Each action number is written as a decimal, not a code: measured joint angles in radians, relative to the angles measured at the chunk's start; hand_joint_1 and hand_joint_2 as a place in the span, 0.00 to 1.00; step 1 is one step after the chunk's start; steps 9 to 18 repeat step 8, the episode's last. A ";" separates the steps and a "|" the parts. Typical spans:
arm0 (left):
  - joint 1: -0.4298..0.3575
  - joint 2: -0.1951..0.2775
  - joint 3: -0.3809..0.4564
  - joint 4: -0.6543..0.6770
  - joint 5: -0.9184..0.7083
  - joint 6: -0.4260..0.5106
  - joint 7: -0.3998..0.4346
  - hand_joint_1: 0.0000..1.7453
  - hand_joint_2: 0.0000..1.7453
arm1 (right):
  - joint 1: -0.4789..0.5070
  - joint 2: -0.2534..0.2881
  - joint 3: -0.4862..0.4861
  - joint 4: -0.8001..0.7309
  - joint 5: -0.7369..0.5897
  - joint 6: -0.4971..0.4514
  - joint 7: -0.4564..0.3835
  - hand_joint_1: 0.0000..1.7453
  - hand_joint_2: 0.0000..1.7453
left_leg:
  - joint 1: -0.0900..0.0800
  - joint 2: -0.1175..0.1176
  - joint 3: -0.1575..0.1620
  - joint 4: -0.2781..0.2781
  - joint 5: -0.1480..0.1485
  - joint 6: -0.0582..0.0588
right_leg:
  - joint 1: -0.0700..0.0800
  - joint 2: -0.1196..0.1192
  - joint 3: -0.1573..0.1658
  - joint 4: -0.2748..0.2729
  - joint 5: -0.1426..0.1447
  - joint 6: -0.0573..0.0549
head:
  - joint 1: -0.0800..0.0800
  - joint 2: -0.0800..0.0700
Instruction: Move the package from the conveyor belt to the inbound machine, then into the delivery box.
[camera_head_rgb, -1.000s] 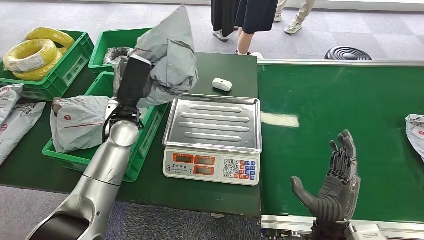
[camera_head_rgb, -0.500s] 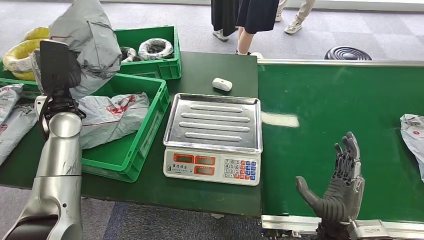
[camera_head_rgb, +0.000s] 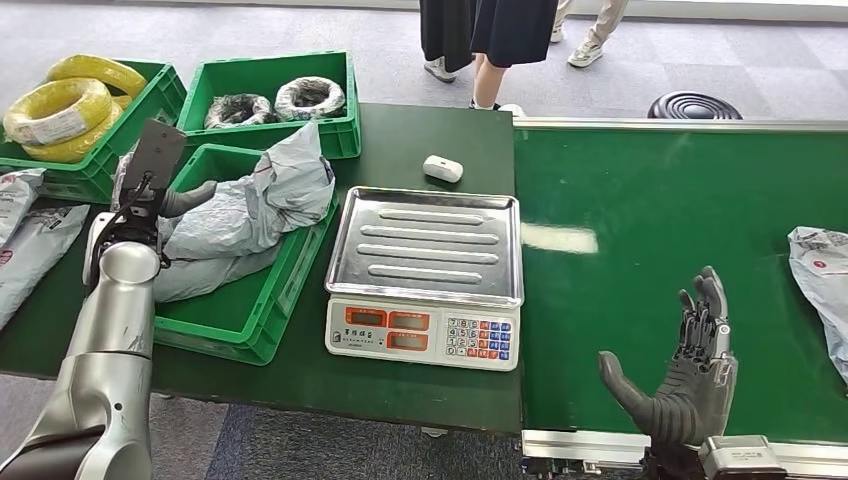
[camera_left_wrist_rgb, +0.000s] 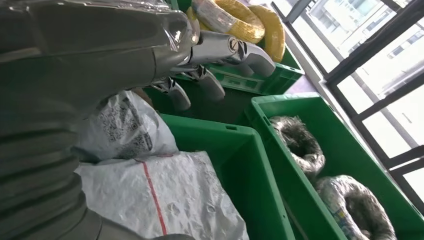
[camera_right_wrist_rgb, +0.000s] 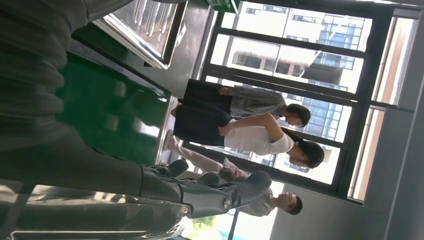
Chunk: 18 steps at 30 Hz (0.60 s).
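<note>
A grey plastic package (camera_head_rgb: 268, 196) lies in the green delivery box (camera_head_rgb: 250, 335), slumped against its far right corner; in the left wrist view it is the white bag (camera_left_wrist_rgb: 165, 200). My left hand (camera_head_rgb: 152, 176) hovers at the box's left side, fingers (camera_left_wrist_rgb: 220, 55) spread and holding nothing, its thumb close to the bag. The scale (camera_head_rgb: 425, 270) stands bare between the box and the conveyor belt (camera_head_rgb: 660, 210). My right hand (camera_head_rgb: 682, 378) is open, fingers up, over the belt's front edge. Another grey package (camera_head_rgb: 822, 290) lies at the belt's right edge.
Behind the box stand a crate of yellow cable coils (camera_head_rgb: 70, 105) and a crate of wrapped coils (camera_head_rgb: 275, 100). More bags (camera_head_rgb: 25, 240) lie at the far left. A small white device (camera_head_rgb: 443, 168) sits behind the scale. People (camera_head_rgb: 490, 35) stand beyond the table.
My left arm swung the grey package left from above the box, lowered it into the box and let it go. The package on the belt crept left.
</note>
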 joint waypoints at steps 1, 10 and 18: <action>0.004 0.003 0.005 0.000 0.005 0.008 -0.003 0.00 1.00 | 0.000 0.001 0.000 0.000 0.000 0.000 -0.001 0.00 1.00 | 0.000 0.000 0.000 0.000 0.000 0.000 | 0.000 0.000 0.000 0.000 0.000 0.000 | 0.000 0.000; 0.021 0.006 0.056 -0.047 0.175 0.158 -0.160 0.00 1.00 | 0.005 0.003 -0.001 0.001 -0.004 0.008 -0.001 0.00 1.00 | 0.000 0.000 0.000 0.000 0.000 0.000 | 0.000 0.000 0.000 0.000 0.000 0.000 | 0.000 0.000; 0.021 0.006 0.056 -0.047 0.175 0.158 -0.160 0.00 1.00 | 0.005 0.003 -0.001 0.001 -0.004 0.008 -0.001 0.00 1.00 | 0.000 0.000 0.000 0.000 0.000 0.000 | 0.000 0.000 0.000 0.000 0.000 0.000 | 0.000 0.000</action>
